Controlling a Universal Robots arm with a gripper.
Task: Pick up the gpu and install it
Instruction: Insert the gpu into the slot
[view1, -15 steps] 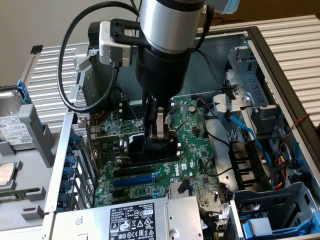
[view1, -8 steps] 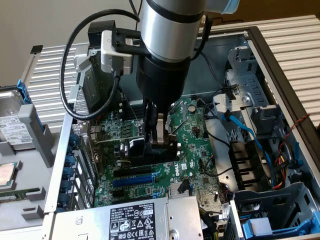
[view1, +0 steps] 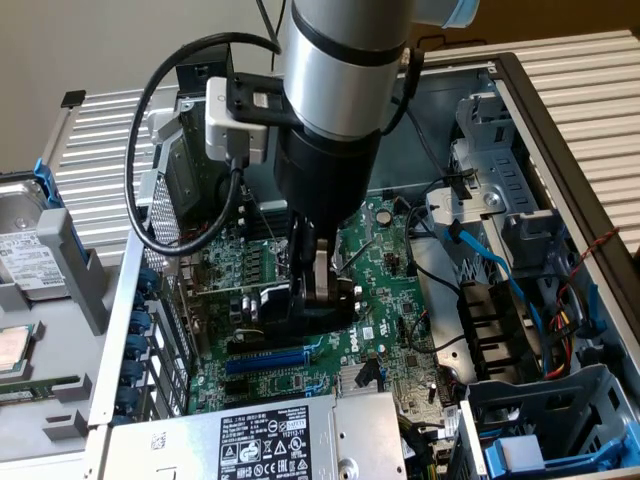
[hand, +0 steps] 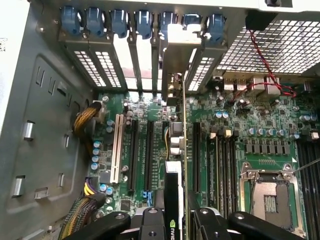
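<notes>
The gpu (view1: 270, 305) stands on edge over the green motherboard (view1: 390, 290) inside the open computer case. My gripper (view1: 318, 290) comes straight down on it and is shut on the card, one finger on each side. In the wrist view the gpu (hand: 172, 185) runs edge-on away from my gripper (hand: 176, 224), black shroud on one side and thin green board on the other. Its silver bracket (hand: 176, 60) reaches the case's rear slot openings. I cannot tell whether its connector edge sits in a slot.
A silver power supply box (view1: 260, 440) lies close in front of the card, beside a blue expansion slot (view1: 270, 362). Blue cables (view1: 490, 260) and drive cages (view1: 560, 420) fill the exterior view's right. The CPU socket (hand: 267, 192) and blue slot clips (hand: 145, 22) are near.
</notes>
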